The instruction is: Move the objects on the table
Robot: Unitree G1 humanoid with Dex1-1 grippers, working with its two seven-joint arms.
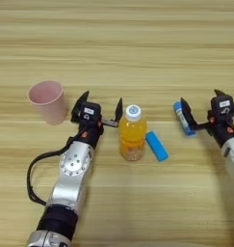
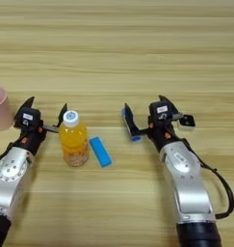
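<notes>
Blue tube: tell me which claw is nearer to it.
Right. The right claw stands open right at the blue tube, one finger above it. The left claw, also open, is far off to the tube's left, beside the orange-juice bottle.

— How's the light?
— Even, soft and bright across the wooden table. Only faint shadows lie under the left gripper and right gripper.
— Sharpness?
— Mildly soft throughout, no glare.

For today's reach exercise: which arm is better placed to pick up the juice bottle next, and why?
Probably the left. The left gripper is open just left of the juice bottle, one finger near its cap. The right gripper is open at the blue tube, further away.
</notes>
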